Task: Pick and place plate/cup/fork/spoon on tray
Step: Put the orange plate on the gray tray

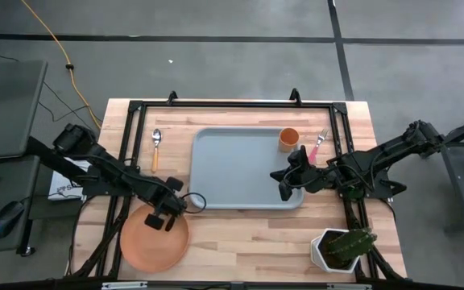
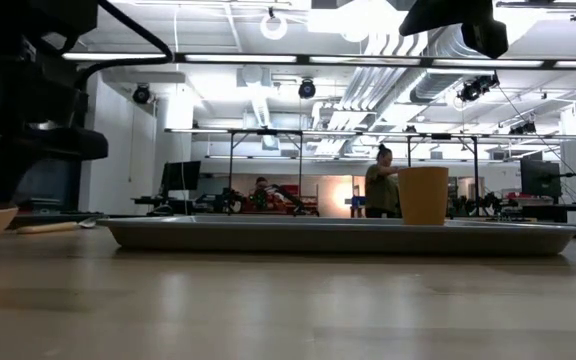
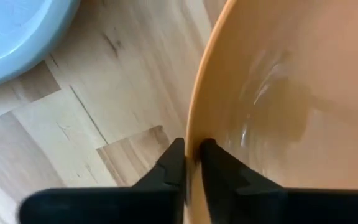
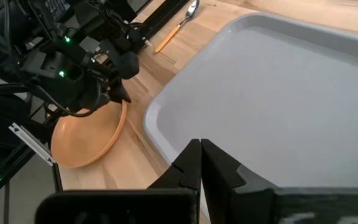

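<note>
The left wrist view shows the left gripper (image 3: 191, 158) fingers pinching the plate (image 3: 291, 106) rim, while the right gripper (image 4: 201, 158) hangs clenched above the tray (image 4: 278, 93).

This is a big robot lab. Past the wooden table (image 2: 288, 300) is a wide hall with bright ceiling lights (image 2: 368, 60), pipes, more metal frames (image 2: 268, 160), screens (image 2: 180, 177), and a person (image 2: 380, 185) standing.

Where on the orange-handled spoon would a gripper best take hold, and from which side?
Grip the spoon at mid-handle, from straight above, fingers across its width. It lies flat on the table left of the tray, handle pointing toward the near edge, clear of other things.
</note>
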